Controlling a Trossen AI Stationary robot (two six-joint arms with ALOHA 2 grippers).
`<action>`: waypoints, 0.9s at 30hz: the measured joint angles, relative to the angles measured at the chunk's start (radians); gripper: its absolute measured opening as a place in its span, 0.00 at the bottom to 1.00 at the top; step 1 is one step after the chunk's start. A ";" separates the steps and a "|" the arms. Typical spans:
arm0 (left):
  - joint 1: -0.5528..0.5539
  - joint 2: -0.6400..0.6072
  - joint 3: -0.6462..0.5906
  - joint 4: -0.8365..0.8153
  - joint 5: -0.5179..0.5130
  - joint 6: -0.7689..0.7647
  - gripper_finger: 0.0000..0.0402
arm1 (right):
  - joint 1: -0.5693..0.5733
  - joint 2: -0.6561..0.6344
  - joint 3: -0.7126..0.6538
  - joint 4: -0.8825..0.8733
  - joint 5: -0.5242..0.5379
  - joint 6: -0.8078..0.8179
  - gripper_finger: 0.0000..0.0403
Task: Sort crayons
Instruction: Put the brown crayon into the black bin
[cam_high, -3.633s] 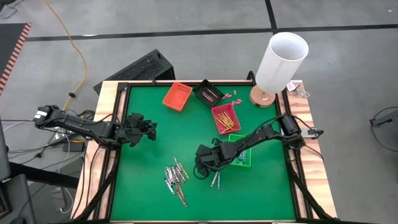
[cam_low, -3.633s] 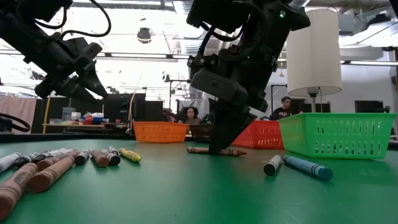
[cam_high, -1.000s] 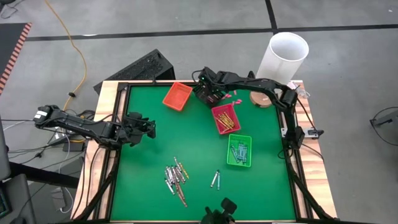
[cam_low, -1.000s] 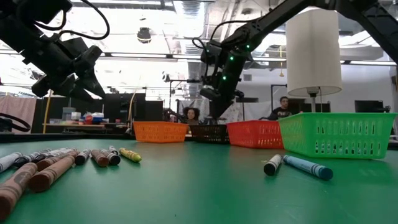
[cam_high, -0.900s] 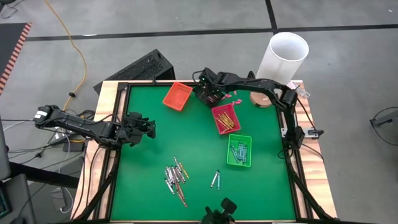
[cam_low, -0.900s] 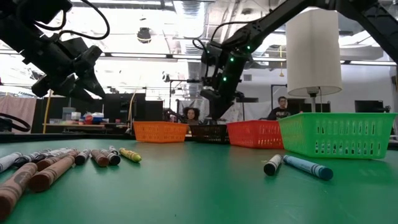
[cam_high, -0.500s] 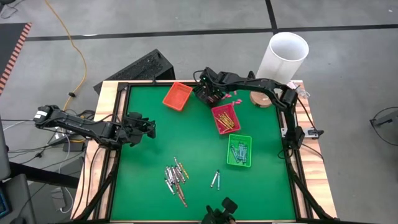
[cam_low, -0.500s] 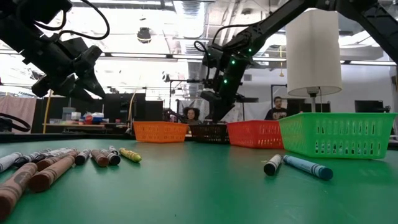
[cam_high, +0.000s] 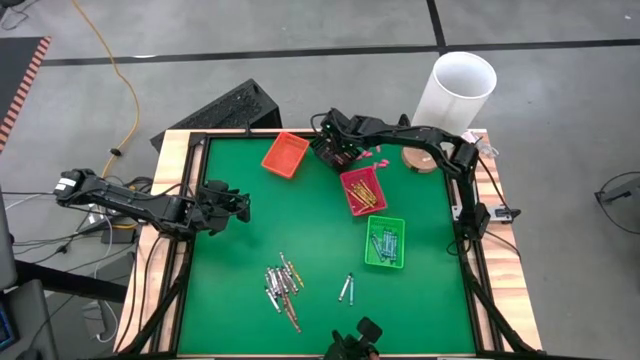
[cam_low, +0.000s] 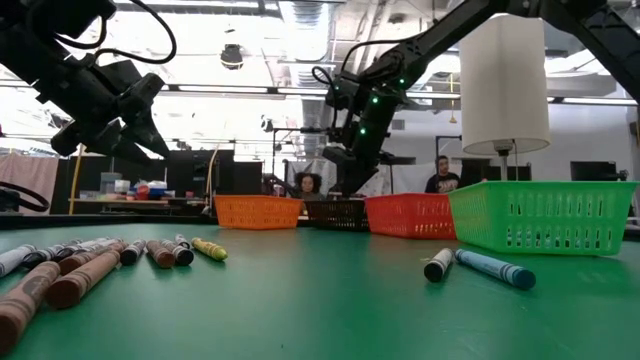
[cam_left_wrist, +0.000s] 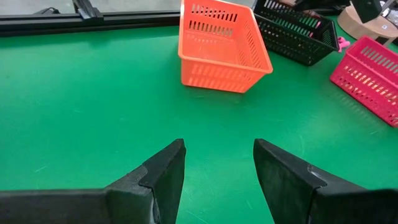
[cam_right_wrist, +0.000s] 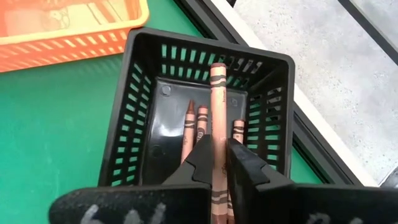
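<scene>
My right gripper (cam_right_wrist: 219, 158) hangs over the black tray (cam_right_wrist: 137, 106) at the table's far edge, shut on a brown crayon (cam_right_wrist: 217, 93). A few brown crayons (cam_right_wrist: 188, 127) lie on that tray's floor. A pile of loose crayons (cam_high: 282, 290) lies on the green mat near the front, with two more crayons (cam_high: 346, 288) to its right. My left gripper (cam_left_wrist: 217, 162) hovers open above the mat at the table's left, with nothing between its fingers. My right gripper pinches the brown crayon's near half (cam_right_wrist: 217, 140) between its two fingers (cam_right_wrist: 202, 158). They slant down from above and lie along the crayon. The crayon is clear of the tray's floor, and its far end (cam_right_wrist: 217, 67) points at the tray's far wall.
An orange tray (cam_high: 285, 154), a red tray (cam_high: 362, 190) with yellow crayons and a green tray (cam_high: 385, 242) with blue ones stand on the mat. A white lamp (cam_high: 455, 95) stands at the far right corner. People show in the room behind.
</scene>
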 joint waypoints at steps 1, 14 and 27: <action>0.000 0.000 0.000 0.000 0.000 0.000 0.45 | 0.000 0.000 0.000 -0.001 0.000 -0.001 0.10; 0.000 0.000 0.000 0.000 -0.008 0.003 0.45 | -0.047 0.051 0.002 -0.064 -0.152 0.036 0.04; 0.001 0.000 0.000 -0.001 -0.009 0.008 0.45 | -0.043 0.113 0.003 -0.051 -0.157 0.024 0.10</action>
